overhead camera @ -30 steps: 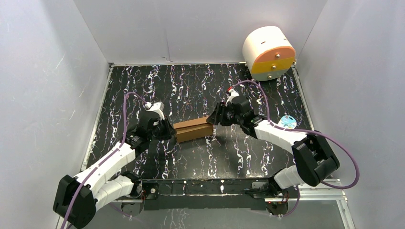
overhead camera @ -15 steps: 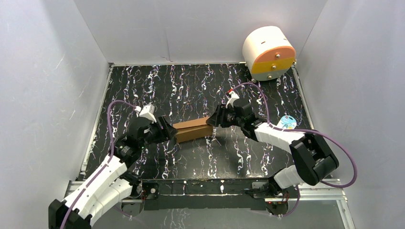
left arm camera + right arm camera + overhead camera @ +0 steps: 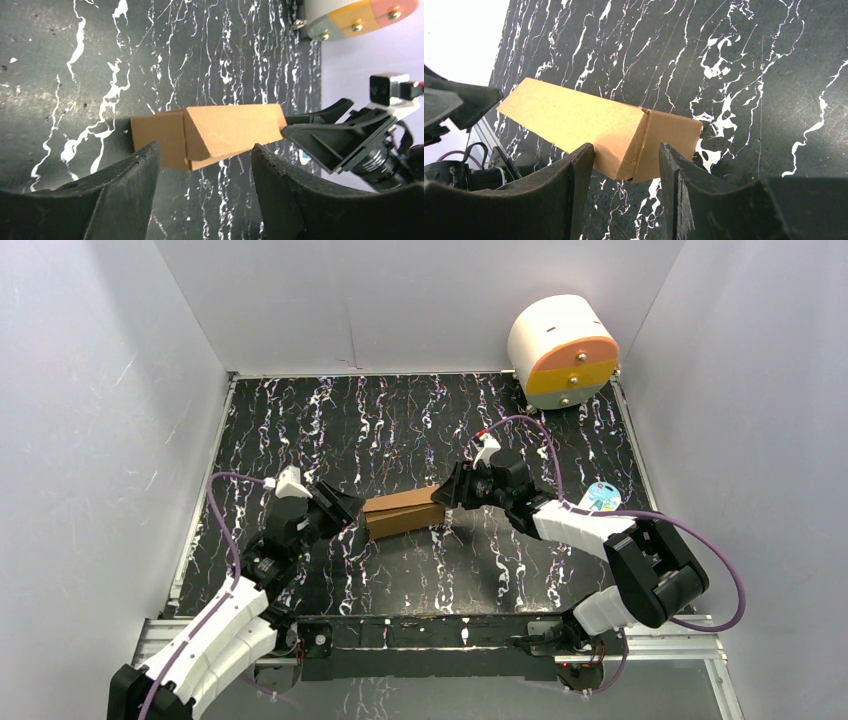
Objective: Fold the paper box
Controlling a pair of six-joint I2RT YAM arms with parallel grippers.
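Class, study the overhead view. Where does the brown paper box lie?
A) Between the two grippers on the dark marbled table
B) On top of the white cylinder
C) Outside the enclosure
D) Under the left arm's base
A: the paper box lies flat on the table, with the left gripper at one end and the right gripper at the other.

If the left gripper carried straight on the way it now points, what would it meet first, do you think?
Most likely the near end of the paper box: the left gripper stands open and aimed along it, the end flap just ahead between its fingers. Depth is hard to judge.
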